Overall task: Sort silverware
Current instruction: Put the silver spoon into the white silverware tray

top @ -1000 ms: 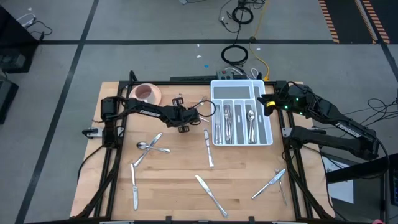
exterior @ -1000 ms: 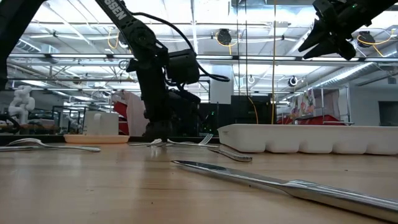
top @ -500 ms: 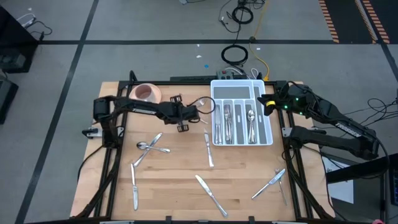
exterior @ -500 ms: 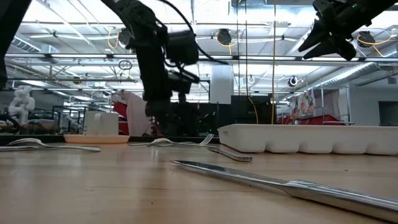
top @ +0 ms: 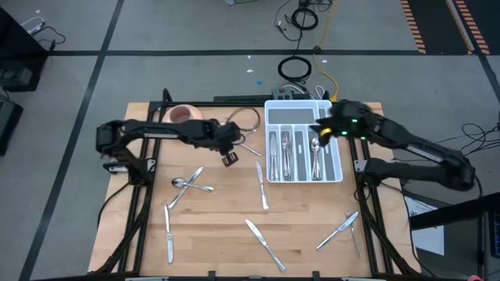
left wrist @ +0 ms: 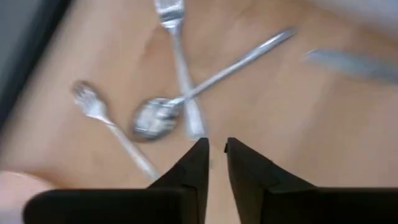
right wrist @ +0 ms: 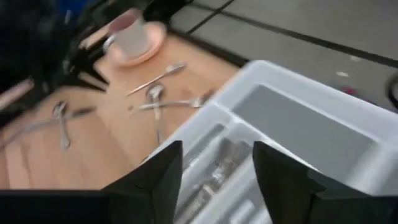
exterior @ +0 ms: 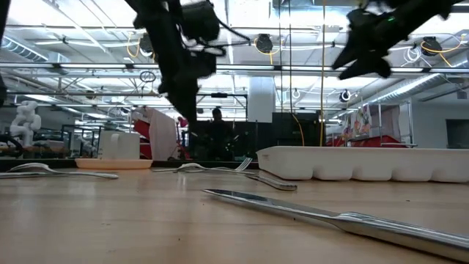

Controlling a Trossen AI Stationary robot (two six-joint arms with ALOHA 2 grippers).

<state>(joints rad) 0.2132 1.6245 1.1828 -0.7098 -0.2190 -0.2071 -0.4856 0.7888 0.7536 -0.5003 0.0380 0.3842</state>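
Both wrist views are smeared. In the left wrist view a spoon crossed by a fork reads clearly enough, but the grey shape near the edge is perhaps a knife. In the right wrist view the pieces in the tray blur together. The low view cuts off the nearest knife at the frame edge.
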